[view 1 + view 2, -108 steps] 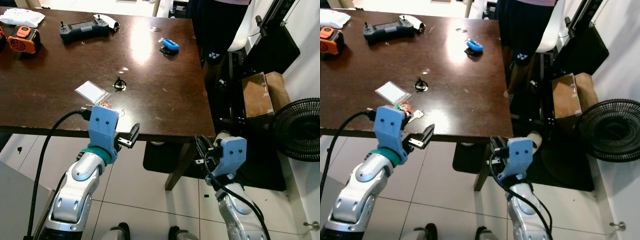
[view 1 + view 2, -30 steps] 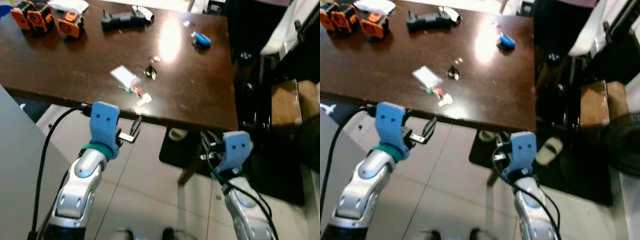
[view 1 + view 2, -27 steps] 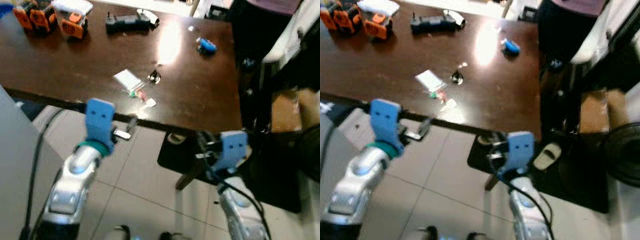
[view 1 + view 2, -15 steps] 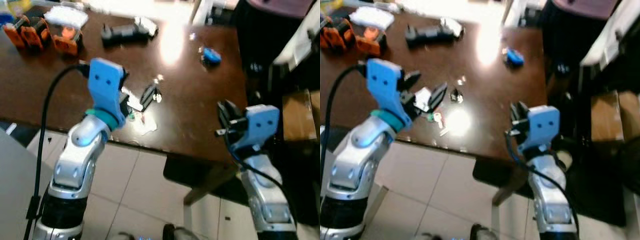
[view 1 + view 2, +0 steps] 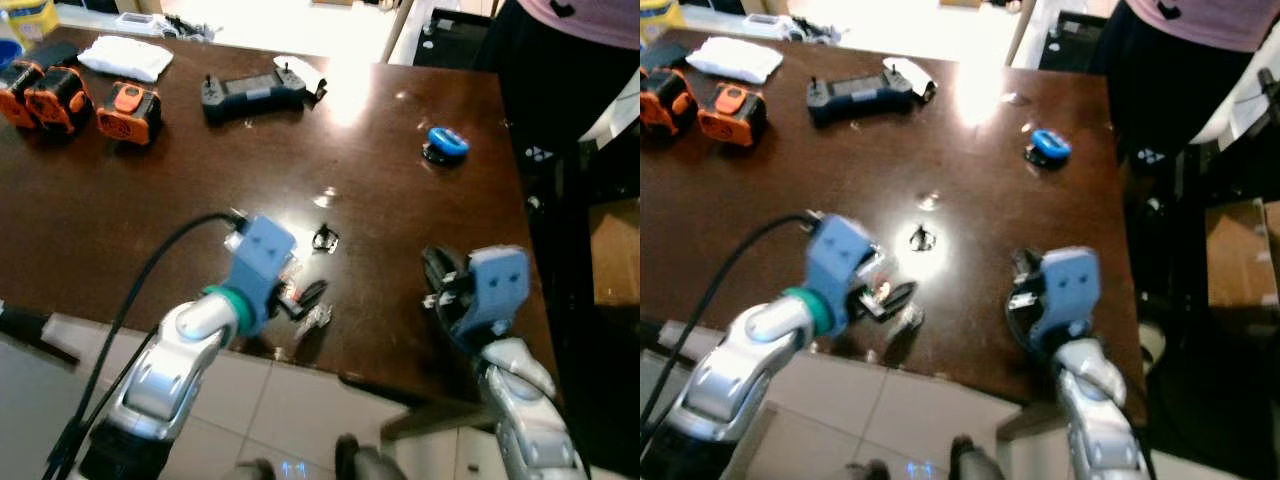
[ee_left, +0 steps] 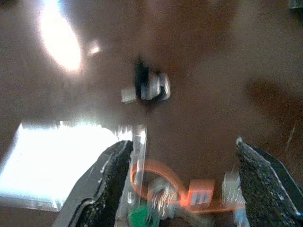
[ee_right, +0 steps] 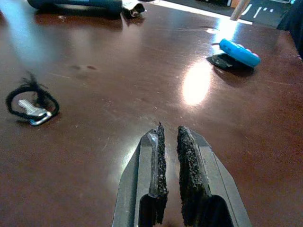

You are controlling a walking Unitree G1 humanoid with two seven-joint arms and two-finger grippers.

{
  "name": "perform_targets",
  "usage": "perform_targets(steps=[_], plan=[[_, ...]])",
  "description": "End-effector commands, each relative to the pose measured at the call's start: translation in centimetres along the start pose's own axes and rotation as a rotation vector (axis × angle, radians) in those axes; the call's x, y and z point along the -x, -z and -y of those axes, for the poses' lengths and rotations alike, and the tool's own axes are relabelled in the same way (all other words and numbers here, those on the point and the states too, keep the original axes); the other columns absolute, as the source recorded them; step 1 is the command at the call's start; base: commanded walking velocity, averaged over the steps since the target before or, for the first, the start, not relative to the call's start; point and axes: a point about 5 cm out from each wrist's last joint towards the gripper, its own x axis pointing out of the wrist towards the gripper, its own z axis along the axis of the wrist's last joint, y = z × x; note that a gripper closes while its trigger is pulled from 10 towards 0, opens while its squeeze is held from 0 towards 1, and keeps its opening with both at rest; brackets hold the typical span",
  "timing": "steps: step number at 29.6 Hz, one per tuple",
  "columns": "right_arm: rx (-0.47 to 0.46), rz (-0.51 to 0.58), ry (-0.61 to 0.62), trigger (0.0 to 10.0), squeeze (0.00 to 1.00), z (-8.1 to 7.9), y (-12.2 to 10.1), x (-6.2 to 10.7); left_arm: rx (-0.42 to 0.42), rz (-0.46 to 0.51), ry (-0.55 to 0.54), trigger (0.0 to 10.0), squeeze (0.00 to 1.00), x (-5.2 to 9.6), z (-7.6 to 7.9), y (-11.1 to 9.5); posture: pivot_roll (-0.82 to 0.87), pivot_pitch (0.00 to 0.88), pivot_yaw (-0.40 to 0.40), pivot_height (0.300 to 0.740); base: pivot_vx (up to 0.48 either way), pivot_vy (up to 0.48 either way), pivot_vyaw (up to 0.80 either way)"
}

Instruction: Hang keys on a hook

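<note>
Left eye view: a dark brown counter [image 5: 150,190] carries the scene. The left end effector [image 5: 300,297] sits low over the near edge with its two black fingers spread around a bunch of keys [image 5: 312,318] that has an orange and green tag. Just beyond it lies one small key on a black loop [image 5: 324,238]. The right end effector [image 5: 440,283] hovers over the near right part of the counter, well apart from both. At the far left stand three orange-and-black battery packs [image 5: 128,111], with one white cloth [image 5: 126,57] behind them. One black handheld controller [image 5: 252,93] lies at the far middle, and one blue object [image 5: 447,141] at the far right. A person in a pink top [image 5: 570,60] stands past the counter's right edge.

Right eye view: the same layout; two of the orange packs are visible here.

Left wrist view: the two rough black fingers [image 6: 111,165] stand wide apart. Between them blur an orange ring [image 6: 158,177], a green tag and a clear card holder [image 6: 61,161]. The looped key lies farther on.

Right wrist view: the two finger pads [image 7: 158,165] are pressed nearly together, pinching nothing, just above the counter. The looped key lies off to one side, the blue object farther off.
</note>
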Motion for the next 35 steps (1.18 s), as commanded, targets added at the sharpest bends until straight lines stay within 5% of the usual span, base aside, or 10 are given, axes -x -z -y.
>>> perform_targets(steps=[1, 7, 11, 19, 20, 28, 29, 33, 34, 35], plan=[[-0.01, -0.043, -0.004, 10.0, 0.0, -0.2, 1.1, 0.6, -0.015, -0.091, 0.026, 10.0, 0.0, 0.3, 0.6, 2.0, -0.06, 0.158, 0.049, 0.74, 0.0, 0.0, 0.0], [-0.012, -0.06, 0.004, 10.0, 0.0, 0.0, 1.7, 0.7, -0.045, -0.109, 0.003, 5.2, 0.0, 0.3, 0.9, 2.8, -0.06, 0.153, 0.044, 0.74, 0.0, 0.0, 0.0], [-0.014, -0.063, 0.001, 10.0, 0.0, -0.1, 1.7, 0.7, -0.056, -0.109, -0.013, 8.0, 0.0, 0.3, 0.5, 2.7, -0.06, 0.152, 0.041, 0.74, 0.0, 0.0, 0.0], [-0.014, -0.063, -0.003, 10.0, 0.0, -0.2, 1.8, 0.7, -0.072, -0.111, -0.008, 4.3, 0.0, 0.6, 0.2, 2.6, -0.06, 0.151, 0.042, 0.74, 0.0, 0.0, 0.0], [-0.017, -0.064, -0.007, 10.0, 0.0, -0.3, 1.8, 0.7, -0.06, -0.128, -0.07, 0.0, 0.0, 0.6, -0.1, 3.0, -0.05, 0.152, 0.042, 0.74, 0.0, 0.0, 0.0], [-0.023, -0.069, -0.017, 10.0, 0.0, -0.7, 2.0, 0.8, -0.001, -0.179, -0.253, 0.0, 0.0, 0.5, -0.7, 3.9, -0.05, 0.162, 0.041, 0.74, 0.0, 0.0, 0.0], [-0.025, -0.071, -0.019, 10.0, 0.0, -0.8, 2.1, 0.8, 0.003, -0.182, -0.27, 5.6, 0.0, 0.5, -0.9, 3.9, -0.05, 0.163, 0.039, 0.74, 0.0, 0.0, 0.0], [-0.025, -0.072, -0.021, 10.0, 0.0, -0.8, 2.1, 0.9, 0.005, -0.18, -0.286, 10.0, 0.0, 0.6, -1.2, 3.9, -0.05, 0.165, 0.039, 0.74, 0.0, 0.0, 0.0], [-0.026, -0.073, -0.022, 10.0, 0.0, -0.8, 2.1, 0.8, 0.008, -0.178, -0.295, 0.6, 0.0, 0.6, -1.4, 3.8, -0.05, 0.165, 0.04, 0.74, 0.0, 0.0, 0.0], [-0.025, -0.073, -0.021, 10.0, 0.0, -0.8, 2.1, 0.8, 0.014, -0.175, -0.301, 0.0, 0.0, 0.7, -1.6, 3.8, -0.05, 0.165, 0.04, 0.74, 0.0, 0.0, 0.0]])
